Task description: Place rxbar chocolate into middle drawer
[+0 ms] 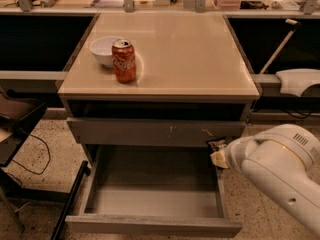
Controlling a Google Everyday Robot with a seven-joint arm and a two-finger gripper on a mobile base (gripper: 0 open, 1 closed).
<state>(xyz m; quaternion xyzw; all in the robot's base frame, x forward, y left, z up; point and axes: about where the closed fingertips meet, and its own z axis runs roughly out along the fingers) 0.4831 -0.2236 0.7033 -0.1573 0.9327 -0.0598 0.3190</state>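
The middle drawer [150, 196] is pulled wide open at the bottom of the cabinet, and its smooth grey floor is bare. My white arm comes in from the lower right. My gripper [218, 151] is at the drawer's right wall, just below the scratched drawer front [150, 132]. The arm hides most of it. A small dark wrapper with pale print, the rxbar chocolate [216, 144], shows at the gripper's tip, held off the floor over the drawer's right edge.
A red cola can [123, 60] and a white bowl [104, 49] stand on the beige cabinet top [200, 54]. A dark chair and cables [20, 149] are at the left. A white device [298, 81] lies on the shelf at the right.
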